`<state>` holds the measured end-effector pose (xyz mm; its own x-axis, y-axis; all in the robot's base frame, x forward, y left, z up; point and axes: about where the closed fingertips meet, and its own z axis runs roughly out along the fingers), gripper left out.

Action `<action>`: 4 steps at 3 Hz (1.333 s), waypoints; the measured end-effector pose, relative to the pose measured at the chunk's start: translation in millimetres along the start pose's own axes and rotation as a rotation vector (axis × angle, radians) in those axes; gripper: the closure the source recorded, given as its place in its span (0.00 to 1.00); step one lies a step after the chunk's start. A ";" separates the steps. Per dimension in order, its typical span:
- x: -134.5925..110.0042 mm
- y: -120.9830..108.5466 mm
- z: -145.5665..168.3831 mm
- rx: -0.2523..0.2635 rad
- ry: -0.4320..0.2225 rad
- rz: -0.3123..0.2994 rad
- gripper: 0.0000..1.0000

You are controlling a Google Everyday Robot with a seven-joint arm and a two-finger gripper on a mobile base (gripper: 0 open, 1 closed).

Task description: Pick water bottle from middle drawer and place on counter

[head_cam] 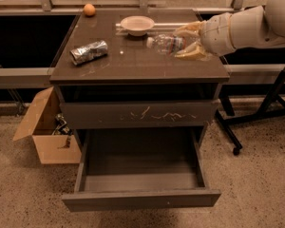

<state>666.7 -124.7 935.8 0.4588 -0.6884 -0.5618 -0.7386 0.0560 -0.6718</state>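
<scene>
At lower left, a cardboard box [43,129] sits open on the floor beside the cabinet. On the counter [133,66], a crumpled foil packet [89,52] lies left of centre, with an orange [89,9] at the upper-left corner and a white bowl [137,24] at the back. Below a scratched drawer front [137,114], the middle drawer [141,199] stands pulled out and empty. At upper right, the gripper [181,43] is clamped on the water bottle [162,44], held on its side with its cap toward the bowl, low over the counter. The pick looks complete. Setting the bottle down and releasing it remain.
</scene>
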 end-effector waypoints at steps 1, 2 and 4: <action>15.1 -24.9 14.8 0.014 0.000 0.032 1.00; 37.9 -46.9 35.2 0.013 0.035 0.081 0.85; 74.8 -66.6 65.6 -0.010 0.125 0.166 0.38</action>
<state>782.6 -132.5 906.9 0.2660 -0.7546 -0.5999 -0.8040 0.1697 -0.5699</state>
